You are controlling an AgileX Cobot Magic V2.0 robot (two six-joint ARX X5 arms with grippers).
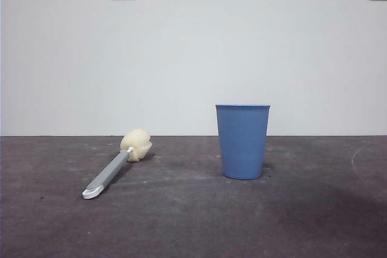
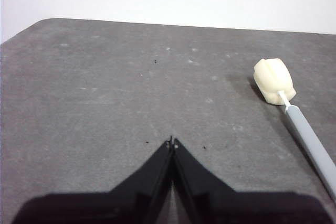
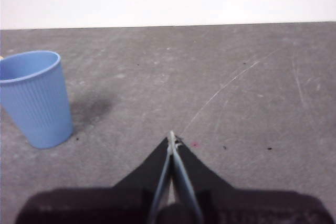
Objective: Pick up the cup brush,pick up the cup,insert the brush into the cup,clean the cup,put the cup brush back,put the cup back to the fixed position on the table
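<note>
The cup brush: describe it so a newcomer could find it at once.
On the dark table before the white wall, look to the side of the upright blue cup. The cup brush lies flat there, apart from it. Only it has a slim grey handle and cream-yellow sponge head.

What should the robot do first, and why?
Probably open the left gripper and reach for the cup brush. It lies flat on the table, untouched, beside the upright cup; both grippers are shut and hold nothing.
</note>
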